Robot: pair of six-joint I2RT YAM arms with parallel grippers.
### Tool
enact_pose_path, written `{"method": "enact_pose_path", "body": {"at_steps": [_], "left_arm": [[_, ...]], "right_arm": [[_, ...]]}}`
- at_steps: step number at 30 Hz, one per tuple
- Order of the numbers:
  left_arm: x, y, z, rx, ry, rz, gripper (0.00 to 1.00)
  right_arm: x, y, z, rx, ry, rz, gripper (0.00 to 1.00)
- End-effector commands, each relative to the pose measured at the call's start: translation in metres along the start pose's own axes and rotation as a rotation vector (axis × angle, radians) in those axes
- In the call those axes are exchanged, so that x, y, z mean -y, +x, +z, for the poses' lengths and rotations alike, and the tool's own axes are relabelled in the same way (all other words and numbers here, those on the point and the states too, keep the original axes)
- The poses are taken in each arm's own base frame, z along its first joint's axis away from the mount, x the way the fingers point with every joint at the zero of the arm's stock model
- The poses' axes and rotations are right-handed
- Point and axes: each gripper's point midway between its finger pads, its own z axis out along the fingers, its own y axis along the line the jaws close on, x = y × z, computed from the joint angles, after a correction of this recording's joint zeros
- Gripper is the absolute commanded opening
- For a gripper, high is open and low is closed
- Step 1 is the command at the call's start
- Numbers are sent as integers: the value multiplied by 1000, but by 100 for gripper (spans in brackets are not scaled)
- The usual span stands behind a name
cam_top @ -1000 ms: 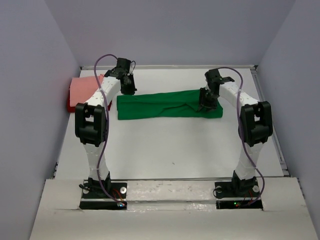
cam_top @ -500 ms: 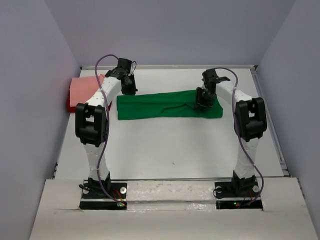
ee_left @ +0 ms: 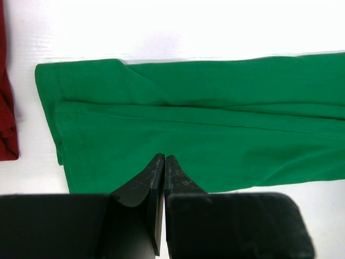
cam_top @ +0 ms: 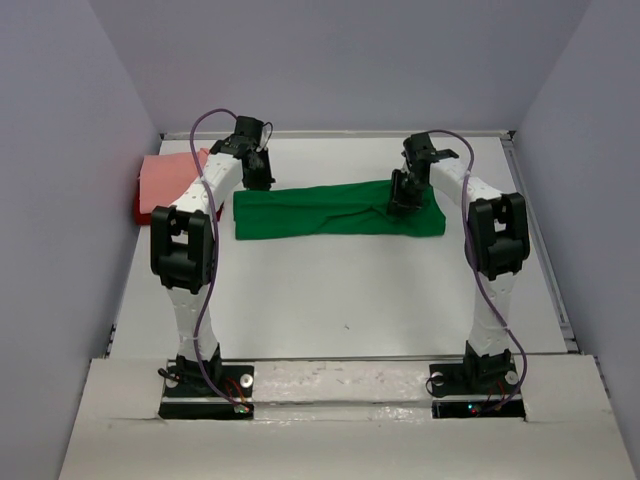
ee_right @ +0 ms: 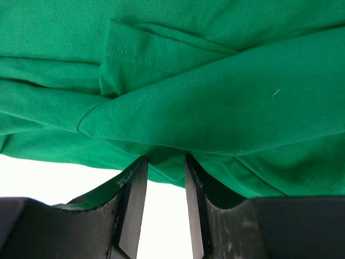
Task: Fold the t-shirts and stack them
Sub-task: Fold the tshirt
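Observation:
A bright green t-shirt (cam_top: 330,208) lies folded into a long strip across the far half of the table. My left gripper (cam_top: 258,176) hovers at its left end, by the far edge. In the left wrist view this gripper (ee_left: 164,158) is shut, with nothing between its fingers and the green cloth (ee_left: 205,124) beneath. My right gripper (cam_top: 402,194) is down on the shirt's right end. In the right wrist view its jaws (ee_right: 165,159) stand apart, over the near edge of the green cloth (ee_right: 215,108). A salmon pink t-shirt (cam_top: 170,174) lies on a dark red t-shirt (cam_top: 141,209) at the far left.
The white table (cam_top: 330,290) is boxed in by pale walls on the left, right and back. The pink and red stack sits against the left wall. The dark red cloth (ee_left: 5,108) shows at the left edge of the left wrist view.
My right gripper has shifted slightly up and left along the green shirt's right end, and its jaws have narrowed. The left arm has stayed put.

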Motion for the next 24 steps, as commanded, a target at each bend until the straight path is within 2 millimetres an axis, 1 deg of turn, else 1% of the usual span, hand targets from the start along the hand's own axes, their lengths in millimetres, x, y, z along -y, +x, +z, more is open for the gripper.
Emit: {"method": "enact_pose_path", "body": {"at_steps": [1,2,3,4,5,8,10,13,18,24], "left_arm": [[11,-18,-22,52,34,29,15],[11,-19,-22,53,34,29,15],[11,-18,-21,50,35,28,15],[11,-17,-20,47,37,26,15],[12,-16,-18,44,41,27,15],[13,-12,-16,35,53,22,15],[14,-10,-16,31,59,19,15],[15,-12,-19,37,63,18,15],[13,-15,-24,47,53,22,15],[15,-17,-28,53,57,19,15]], "right_arm": [[-11,-11,-11,37,-31,-19,40],[-11,-12,-15,46,-28,-18,40],[-9,-7,-16,42,-23,-16,41],[-10,-9,-24,61,-22,-14,42],[-10,-8,-26,65,-27,-18,42],[-9,-4,-31,67,-26,-23,44],[-7,-1,-30,60,-22,-23,45],[-5,2,-25,46,-17,-28,45],[-3,8,-11,20,-22,-18,45],[-2,11,-3,7,-28,-17,45]]}}
